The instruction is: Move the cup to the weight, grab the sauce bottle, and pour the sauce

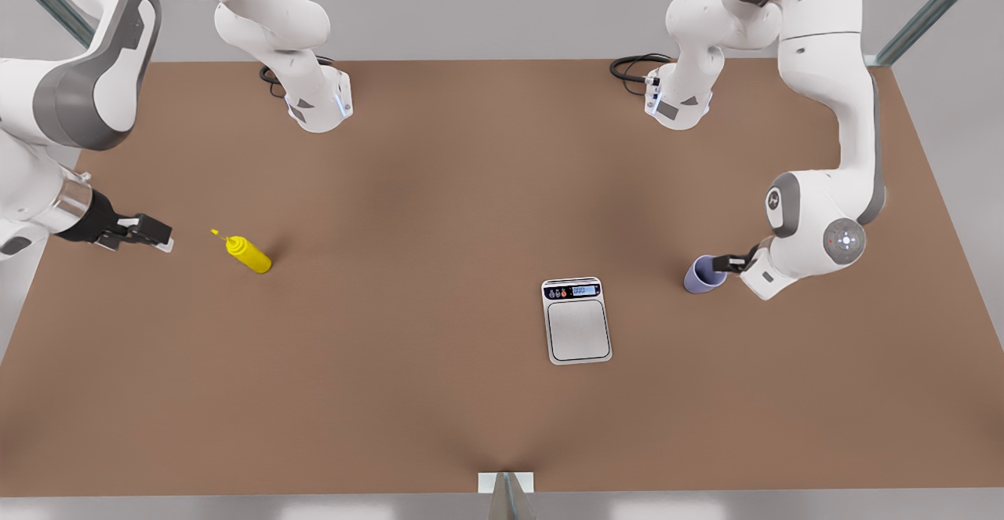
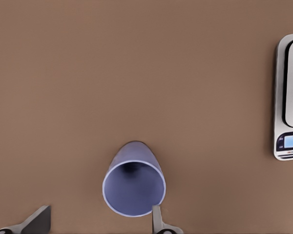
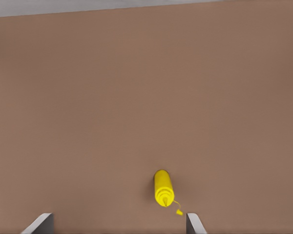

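The flat silver-grey kitchen scale [image 1: 577,321] lies on the brown desk [image 1: 408,394], closest to the near edge, and I use it as the landmark. Its square plate is bare and its small lit display faces the camera. Nothing is on it yet, so I think the first step, moving the cup onto it, is not done.

The small lavender-blue tumbler cup [image 1: 703,274] stands on the desk near the scale, on the front view's right of it. The cup has its mouth up, which is how it needs to be to catch sauce. The left gripper [image 1: 735,263] is right at the cup. Its fingers [image 2: 157,220] are spread wide open, and one of them sits just beside the cup's rim. The cup is not squeezed. I think this gripper is lining up to grab it.

The small bright yellow squeeze bottle [image 1: 249,254] stands upright well apart from the scale, on the front view's left. Its thin nozzle points up. The right gripper [image 1: 161,238] hovers near the bottle without touching it. Its fingers [image 3: 194,223] are open too. I think it is waiting its turn.

The desk is plain and smooth. Behind it are the two white arm bases with black cables, a grey wall and metal frame bars.
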You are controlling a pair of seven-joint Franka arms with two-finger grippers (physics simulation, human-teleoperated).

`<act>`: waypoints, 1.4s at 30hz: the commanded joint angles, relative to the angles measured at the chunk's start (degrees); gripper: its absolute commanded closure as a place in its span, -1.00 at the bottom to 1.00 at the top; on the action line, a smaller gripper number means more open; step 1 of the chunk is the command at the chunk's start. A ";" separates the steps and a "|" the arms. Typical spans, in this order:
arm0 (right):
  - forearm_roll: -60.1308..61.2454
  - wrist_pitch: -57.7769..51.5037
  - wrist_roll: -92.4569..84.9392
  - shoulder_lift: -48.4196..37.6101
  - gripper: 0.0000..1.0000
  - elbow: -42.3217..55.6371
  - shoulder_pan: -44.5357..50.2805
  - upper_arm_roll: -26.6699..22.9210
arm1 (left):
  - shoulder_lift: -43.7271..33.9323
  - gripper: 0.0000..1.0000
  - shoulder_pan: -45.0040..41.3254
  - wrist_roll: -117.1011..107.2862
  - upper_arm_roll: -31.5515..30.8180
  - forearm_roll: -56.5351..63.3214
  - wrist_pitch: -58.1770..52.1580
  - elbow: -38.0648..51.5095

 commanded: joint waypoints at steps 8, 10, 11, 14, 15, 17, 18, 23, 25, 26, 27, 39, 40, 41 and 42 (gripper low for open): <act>-0.01 -0.45 0.02 -0.18 -1.00 -0.09 0.01 -0.07 | 2.54 -1.00 0.89 0.48 -0.08 -1.15 5.89 -3.43; -0.01 -0.45 0.02 -0.27 -1.00 -0.09 0.01 -0.07 | 3.16 -1.00 0.89 0.48 -0.08 -1.94 6.95 -3.43; -0.01 -0.53 0.02 -0.44 -1.00 -0.17 0.01 -0.07 | 3.86 -1.00 0.98 0.48 -0.08 -2.21 6.95 -3.43; -0.01 -0.80 0.02 -0.44 -1.00 -0.18 0.01 -0.07 | 4.30 -1.00 0.98 0.48 0.00 -2.29 6.86 -4.57; -0.01 -0.80 0.02 -0.44 -1.00 -0.17 0.01 -0.15 | 4.65 -1.00 0.89 0.48 0.00 -2.21 6.86 -4.57; -0.01 -0.80 0.02 -0.36 -1.00 -0.17 0.01 -0.15 | 5.71 -1.00 0.98 0.48 0.00 -2.21 7.83 -4.57; -0.01 -0.80 0.02 -0.44 -1.00 -0.17 0.01 -0.15 | 6.32 -1.00 0.89 0.48 0.00 -2.29 8.44 -4.48; -0.01 -0.80 -0.06 -0.36 -1.00 -0.17 -0.08 -0.42 | 6.67 0.41 0.89 0.31 -0.08 -2.64 9.15 -4.48; -0.01 -0.80 -0.06 -0.36 -1.00 -0.17 -0.08 -0.42 | 6.67 0.53 0.89 0.22 -0.08 -4.40 9.06 -4.48; -0.01 -0.80 -0.06 -0.36 -1.00 -0.17 -0.08 -0.42 | 6.67 0.53 0.80 0.22 -0.08 -4.49 9.06 -4.48; -0.01 -0.80 -0.06 -0.36 -1.00 -0.17 -0.08 -0.42 | 6.67 0.52 0.62 0.22 -0.08 -4.49 8.88 -4.48; 0.08 -1.06 -0.06 -0.36 -1.00 -0.17 -0.08 -0.42 | 6.59 0.57 0.36 -0.66 -0.79 -4.49 8.01 -2.81; 0.08 -1.06 -0.06 -0.44 -1.00 -0.17 -0.08 -0.42 | 6.15 0.57 0.36 -1.10 -0.87 -4.58 7.13 -1.41; 0.08 -1.06 -0.06 -0.36 -1.00 -0.17 -0.08 -0.42 | 6.06 0.57 0.36 -4.25 -2.54 -6.42 1.43 3.50; 0.08 -1.06 -0.06 -0.36 -1.00 -0.17 -0.08 -0.42 | 5.97 0.57 -0.86 -9.44 -3.68 -6.43 -2.71 7.99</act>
